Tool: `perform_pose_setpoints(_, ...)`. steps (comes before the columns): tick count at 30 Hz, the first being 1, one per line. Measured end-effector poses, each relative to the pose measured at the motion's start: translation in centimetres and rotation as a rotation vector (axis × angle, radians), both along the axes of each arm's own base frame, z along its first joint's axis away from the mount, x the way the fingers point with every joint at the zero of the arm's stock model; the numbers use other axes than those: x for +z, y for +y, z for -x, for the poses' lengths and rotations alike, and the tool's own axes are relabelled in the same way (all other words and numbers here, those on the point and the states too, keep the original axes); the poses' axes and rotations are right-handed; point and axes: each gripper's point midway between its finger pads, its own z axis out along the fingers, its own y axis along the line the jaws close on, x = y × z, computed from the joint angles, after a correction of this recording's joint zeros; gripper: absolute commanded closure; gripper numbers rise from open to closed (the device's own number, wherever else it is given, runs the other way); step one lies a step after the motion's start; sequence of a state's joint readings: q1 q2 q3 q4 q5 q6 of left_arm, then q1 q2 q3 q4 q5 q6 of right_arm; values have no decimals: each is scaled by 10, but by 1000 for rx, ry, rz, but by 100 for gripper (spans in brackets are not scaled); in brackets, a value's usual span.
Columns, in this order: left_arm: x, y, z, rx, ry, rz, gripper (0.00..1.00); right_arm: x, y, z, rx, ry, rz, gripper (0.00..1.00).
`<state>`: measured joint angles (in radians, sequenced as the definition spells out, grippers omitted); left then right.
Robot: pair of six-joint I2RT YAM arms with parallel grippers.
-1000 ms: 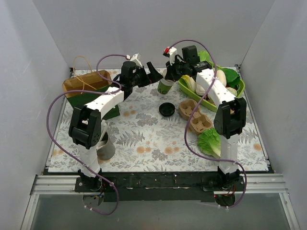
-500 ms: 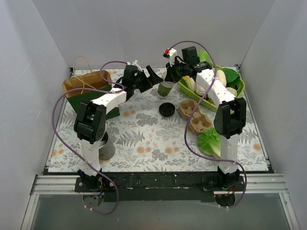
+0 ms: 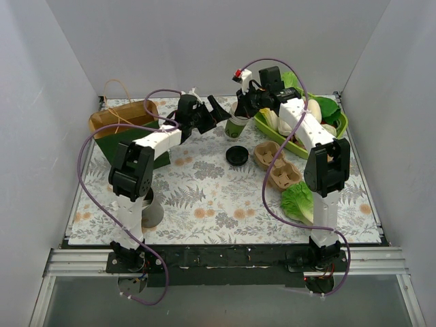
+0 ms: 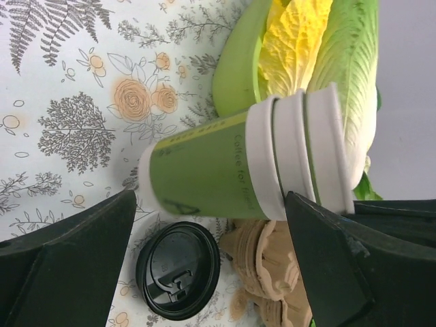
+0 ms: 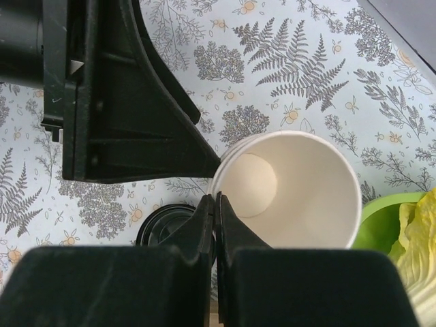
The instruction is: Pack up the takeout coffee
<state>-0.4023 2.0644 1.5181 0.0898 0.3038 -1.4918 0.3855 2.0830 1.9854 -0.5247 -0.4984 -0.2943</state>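
The right gripper [image 5: 214,201] has its two black fingers [image 5: 235,235] pressed together on the near rim of the stack of nested small paper cups [image 5: 293,184], white in its upper part and green below, with the thin wall pinched between them. The left gripper [image 4: 211,197] has its two black fingers [image 4: 75,266] spread wide, both to the left of the stack; in the right wrist view one fingertip sits just beside the stack's wall, and I cannot tell whether it touches.

The stack is tilted at the far middle of the floral-patterned table cover [image 3: 204,191], its top leaning to the right, open mouth up and base down. The right wrist camera looks straight into its white inside. In the left wrist view it lies across the frame, mouth to the right, with several stepped white bands near the rim. Whether its base rests on the cover cannot be told.

One flat round black plastic lid [image 4: 178,269] lies on the cover just in front of the stack, apart from it. One brown pulp two-hole tray [image 3: 286,176] sits to the right of the lid. One long green tray [image 3: 293,144] of leafy greens lies just right of the stack. One grey cup [image 3: 151,212] stands near the left arm's base, partly hidden.
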Motion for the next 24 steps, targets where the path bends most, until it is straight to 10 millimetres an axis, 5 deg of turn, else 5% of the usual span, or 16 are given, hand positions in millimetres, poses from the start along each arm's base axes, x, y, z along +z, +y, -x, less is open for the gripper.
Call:
perform_pose_setpoints(10,-32,9,-4,42,52,-74,9,-5,0,-2,-4,-2,10,99)
perform_pose_setpoints(19,-32,14,-3,43,41,-108,7,10,-1,-11,-3,-66,21,99)
perform_pose_setpoints(24,-14,19,-1,39,5,-132,5,28,1,-13,7,-115,18,99)
